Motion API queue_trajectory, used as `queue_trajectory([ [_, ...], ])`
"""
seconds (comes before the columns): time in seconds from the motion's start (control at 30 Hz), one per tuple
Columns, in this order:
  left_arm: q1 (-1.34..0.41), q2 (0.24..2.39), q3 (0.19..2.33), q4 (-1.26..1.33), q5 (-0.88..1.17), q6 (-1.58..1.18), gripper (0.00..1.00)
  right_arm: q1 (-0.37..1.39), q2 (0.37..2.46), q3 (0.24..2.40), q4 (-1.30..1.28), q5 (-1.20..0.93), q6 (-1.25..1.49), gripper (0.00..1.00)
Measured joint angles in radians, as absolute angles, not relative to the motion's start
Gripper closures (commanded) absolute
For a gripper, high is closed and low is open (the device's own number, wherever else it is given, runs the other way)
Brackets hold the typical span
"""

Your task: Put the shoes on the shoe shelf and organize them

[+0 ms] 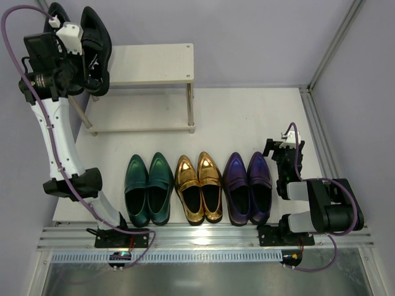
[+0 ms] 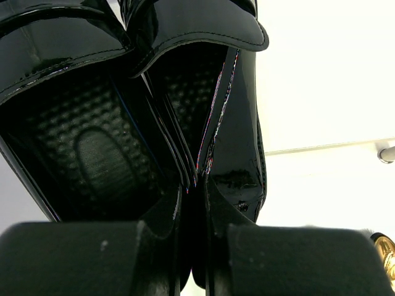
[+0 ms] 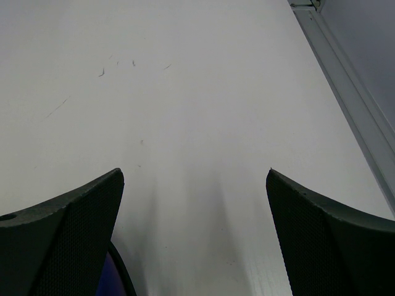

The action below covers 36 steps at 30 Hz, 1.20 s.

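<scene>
Currently the left gripper pinches two black shoes, the right gripper spread beside six other shoes.

White table bears the shoe shelf, green shoes, gold shoes, purple shoes.

Black pair: glossy patent black, white glints; insoles matt black, raised-dot pattern
Green pair: metallic dark green, black inside
Gold pair: metallic gold, bright highlights, black inside
Purple pair: metallic purple shading to blue, black inside
Shoe shelf: pale whitish boards, faint wood grain; legs silver-grey
Tabletop: plain white, few faint grey scuffs
Left tool: matt black
Right tool: dark grey-black, fine mesh texture on pads
Left arm: white shell, black joints
</scene>
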State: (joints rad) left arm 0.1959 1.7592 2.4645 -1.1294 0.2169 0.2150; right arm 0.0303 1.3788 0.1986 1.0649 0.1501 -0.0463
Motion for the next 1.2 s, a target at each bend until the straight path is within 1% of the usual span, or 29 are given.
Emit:
queue_trajectory([
  [0.43,0.192,1.775,2.476,-1.139,0.139,0.146,0.99,0.030,1.379,0.199,1.065,0.150,-0.046,0.03],
  [0.5,0.190,1.782,2.485,-1.139,0.129,0.133,0.93,0.030,1.379,0.199,1.065,0.150,-0.046,0.03],
  [0.53,0.190,1.785,2.489,-1.139,0.123,0.129,0.81,0.030,1.379,0.199,1.065,0.150,-0.046,0.03],
  [0.57,0.190,1.788,2.491,-1.137,0.119,0.128,0.73,0.030,1.379,0.199,1.065,0.150,-0.046,0.03],
  [0.6,0.189,1.792,2.496,-1.133,0.111,0.129,0.67,0.030,1.379,0.199,1.065,0.150,-0.046,0.03],
  [0.63,0.189,1.797,2.504,-1.118,0.106,0.131,0.54,0.030,1.379,0.199,1.065,0.150,-0.046,0.03],
  [0.67,0.189,1.801,2.510,-1.087,0.100,0.133,0.47,0.030,1.379,0.199,1.065,0.150,-0.046,0.03],
  [0.73,0.190,1.807,2.518,-1.022,0.086,0.141,0.38,0.030,1.379,0.198,1.065,0.150,-0.046,0.03],
  [0.77,0.190,1.810,2.520,-0.988,0.078,0.139,0.35,0.030,1.379,0.199,1.065,0.150,-0.046,0.03],
  [0.8,0.190,1.811,2.522,-0.982,0.073,0.140,0.29,0.030,1.379,0.199,1.065,0.150,-0.046,0.03],
  [0.93,0.190,1.811,2.523,-0.966,0.052,0.142,0.19,0.030,1.379,0.199,1.065,0.150,-0.046,0.03],
  [1.2,0.190,1.792,2.513,-0.923,0.006,0.144,0.12,0.030,1.379,0.199,1.065,0.150,-0.046,0.03],
])
